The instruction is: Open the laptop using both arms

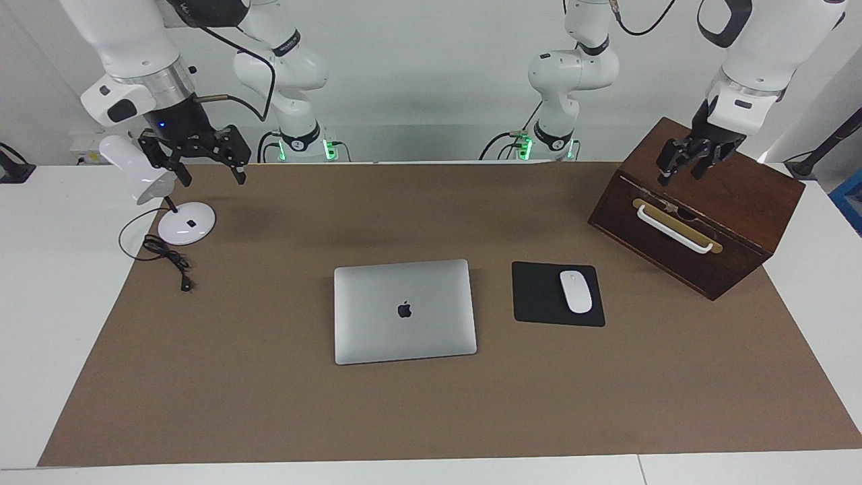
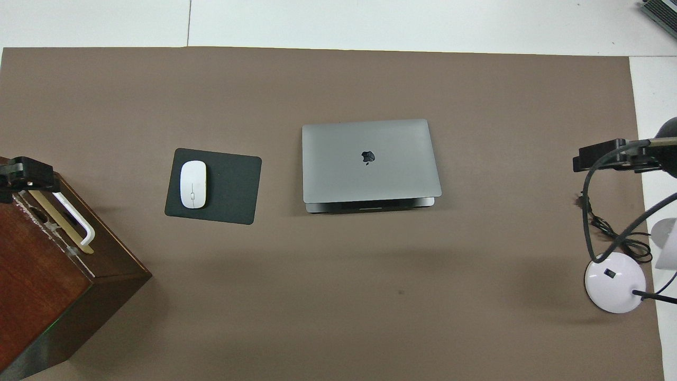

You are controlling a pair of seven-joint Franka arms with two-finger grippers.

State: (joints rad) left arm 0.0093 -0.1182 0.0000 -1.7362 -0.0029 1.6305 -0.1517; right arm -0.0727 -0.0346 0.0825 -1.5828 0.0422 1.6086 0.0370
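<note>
The silver-grey laptop (image 1: 404, 310) (image 2: 370, 159) lies shut and flat in the middle of the brown mat, its apple logo facing up. No gripper touches it. My left gripper (image 1: 679, 176) (image 2: 26, 174) hangs over the top of the wooden box at the left arm's end, its fingers still well apart and holding nothing. My right gripper (image 1: 212, 176) (image 2: 608, 156) hovers over the mat's corner by the desk lamp at the right arm's end, wide open and empty.
A black mouse pad (image 1: 539, 296) with a white mouse (image 1: 576, 291) lies beside the laptop toward the left arm's end. A dark wooden box (image 1: 707, 209) with a white handle stands there too. A white desk lamp (image 1: 185, 225) and its cable sit at the right arm's end.
</note>
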